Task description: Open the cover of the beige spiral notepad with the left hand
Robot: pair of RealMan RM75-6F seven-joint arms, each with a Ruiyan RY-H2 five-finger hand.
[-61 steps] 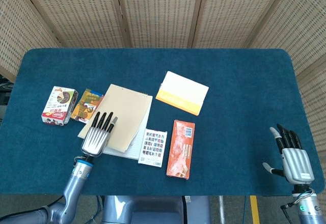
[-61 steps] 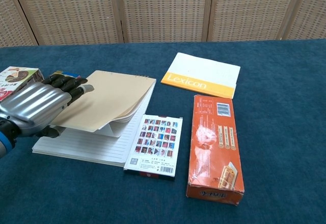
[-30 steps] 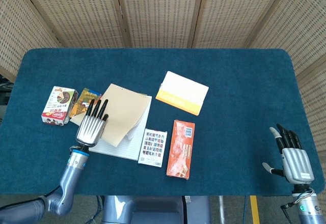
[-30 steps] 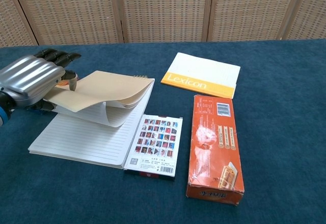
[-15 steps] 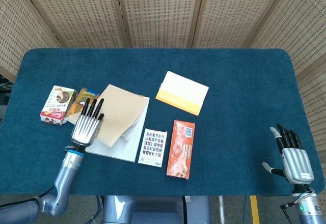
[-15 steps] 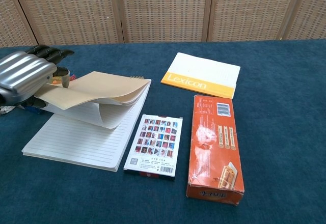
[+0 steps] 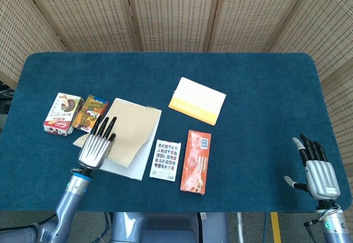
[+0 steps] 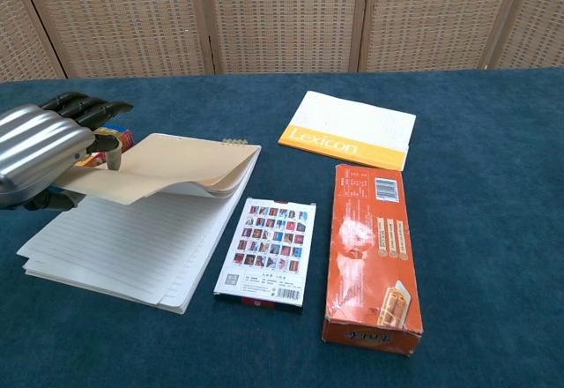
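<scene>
The beige spiral notepad (image 7: 132, 135) lies left of centre on the blue table. Its cover (image 8: 172, 172) is lifted off the lined pages (image 8: 115, 242), bowed, and still joined at the spiral on the far edge. My left hand (image 7: 96, 143) grips the cover's left edge, fingers on top and thumb beneath; in the chest view the left hand (image 8: 40, 154) sits at the far left. My right hand (image 7: 317, 168) is at the table's front right corner, fingers spread, holding nothing.
Two snack boxes (image 7: 63, 113) (image 7: 91, 112) sit just left of the notepad, close to my left hand. A card pack (image 8: 267, 249) and an orange box (image 8: 370, 256) lie to its right. A yellow-and-white Lexicon booklet (image 8: 348, 128) is behind them.
The left hand has drawn the lifted cover toward the front left, and the whole notepad has slid and turned that way with it. More lined page shows. The right hand has not moved.
</scene>
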